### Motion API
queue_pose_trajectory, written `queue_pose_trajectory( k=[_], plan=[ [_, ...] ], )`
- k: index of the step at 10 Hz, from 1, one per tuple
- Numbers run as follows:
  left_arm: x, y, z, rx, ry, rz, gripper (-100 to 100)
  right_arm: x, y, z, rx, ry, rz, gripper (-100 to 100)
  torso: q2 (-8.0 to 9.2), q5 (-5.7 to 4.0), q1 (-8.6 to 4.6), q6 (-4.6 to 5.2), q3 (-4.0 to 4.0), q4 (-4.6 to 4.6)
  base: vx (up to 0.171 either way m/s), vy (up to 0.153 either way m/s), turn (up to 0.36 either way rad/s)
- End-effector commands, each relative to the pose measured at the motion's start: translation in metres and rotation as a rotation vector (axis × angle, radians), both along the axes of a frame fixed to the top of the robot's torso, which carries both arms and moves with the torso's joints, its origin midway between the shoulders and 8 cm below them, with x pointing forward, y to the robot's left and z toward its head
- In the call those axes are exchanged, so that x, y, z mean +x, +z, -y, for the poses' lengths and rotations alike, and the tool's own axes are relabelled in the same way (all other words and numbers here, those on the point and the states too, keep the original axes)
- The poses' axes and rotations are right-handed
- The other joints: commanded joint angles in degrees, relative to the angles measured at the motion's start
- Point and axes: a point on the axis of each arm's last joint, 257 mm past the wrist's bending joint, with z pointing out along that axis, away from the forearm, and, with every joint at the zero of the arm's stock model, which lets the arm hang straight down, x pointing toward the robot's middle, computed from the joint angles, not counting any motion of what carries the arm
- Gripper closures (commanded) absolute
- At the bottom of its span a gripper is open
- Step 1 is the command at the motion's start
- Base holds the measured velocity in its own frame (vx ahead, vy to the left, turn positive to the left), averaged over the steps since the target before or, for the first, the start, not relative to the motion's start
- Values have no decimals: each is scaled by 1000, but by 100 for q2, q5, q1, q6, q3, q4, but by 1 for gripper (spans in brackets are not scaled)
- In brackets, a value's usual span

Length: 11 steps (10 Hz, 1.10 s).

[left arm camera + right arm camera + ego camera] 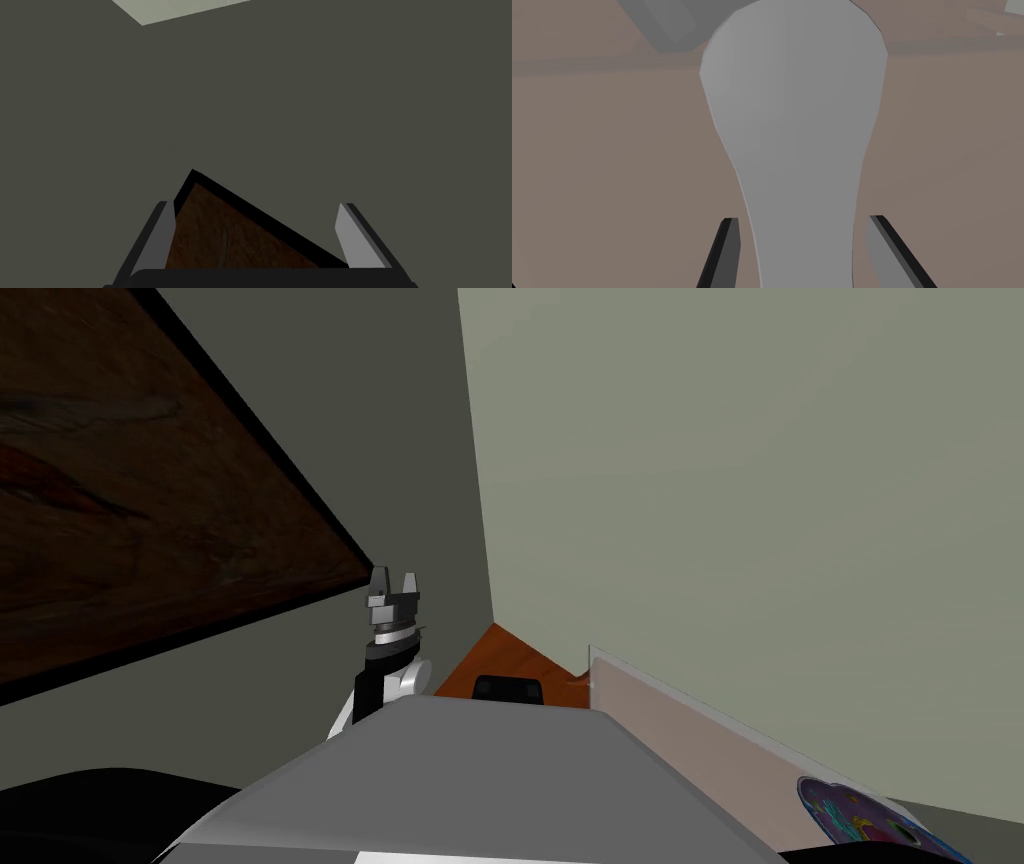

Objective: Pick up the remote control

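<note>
A plain grey remote control lies on a flat pinkish-brown surface; it is long, with a wide rounded far end and a narrower near end. My right gripper is open and straddles the narrow end. Each of its fingers stands a small gap off the remote's side. My left gripper is raised left of the chest by a dark framed picture, and its fingers are open with nothing between them.
A pinkish-brown top with a pale edge runs off to the right, with a colourful round thing on its near end. An orange-brown surface holds a small dark block. A grey box lies beyond the remote.
</note>
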Motion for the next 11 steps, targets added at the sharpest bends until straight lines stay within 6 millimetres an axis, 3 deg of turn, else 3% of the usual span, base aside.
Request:
queue_pose_trajectory(
  k=[1,3,4,8,9,11],
  plan=[
    [0,0,0,0,0,0,0,-3,2,3,-1,34,-18,100,0,0,0,0,0,0,19,17,-19],
    [0,0,0,0,0,0,0,-3,2,3,-1,75,-22,100,14,-1,-11,-6,7,2,-1,-1,19],
    [0,0,0,0,0,0,0,16,3,18,-15,42,-13,100,17,-1,-14,-7,9,3,23,1,-355],
    [0,0,0,0,0,0,0,12,3,17,-9,127,-38,100,14,1,-10,-5,8,3,10,7,-56],
    [0,0,0,0,0,0,0,32,4,30,-15,93,-27,100,16,1,-11,-6,9,2,20,1,-325],
    [0,0,0,0,0,0,0,29,4,29,-8,137,-46,100,11,-1,-11,7,6,0,24,17,-152]
  ],
)
